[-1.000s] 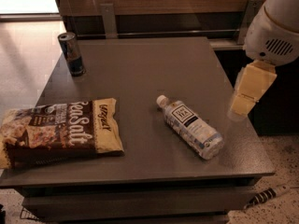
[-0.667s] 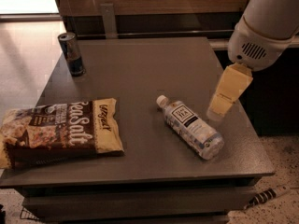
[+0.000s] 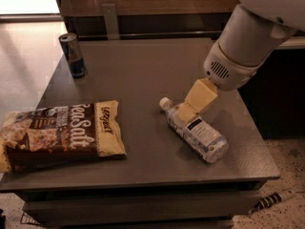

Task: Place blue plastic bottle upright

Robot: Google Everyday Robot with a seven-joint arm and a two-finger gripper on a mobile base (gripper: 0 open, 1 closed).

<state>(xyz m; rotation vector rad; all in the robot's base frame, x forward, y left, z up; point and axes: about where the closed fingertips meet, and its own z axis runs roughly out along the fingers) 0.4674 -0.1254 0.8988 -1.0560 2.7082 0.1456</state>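
The blue plastic bottle (image 3: 196, 131) lies on its side on the grey table (image 3: 138, 75), right of the middle, white cap pointing up-left and base toward the front right. It is clear and ribbed with a dark blue-and-white label. My gripper (image 3: 187, 110) hangs from the white arm (image 3: 243, 46) coming in from the upper right. Its tan fingers reach down over the bottle's neck end, just behind the cap.
A dark blue drink can (image 3: 73, 55) stands upright at the table's back left corner. A large snack bag (image 3: 59, 132) lies flat at the front left, hanging over the left edge. Dark cabinets stand behind and to the right.
The arm has swung left and down from the table's right edge. The gripper now sits over the bottle's neck. The bottle, can and bag have not moved.
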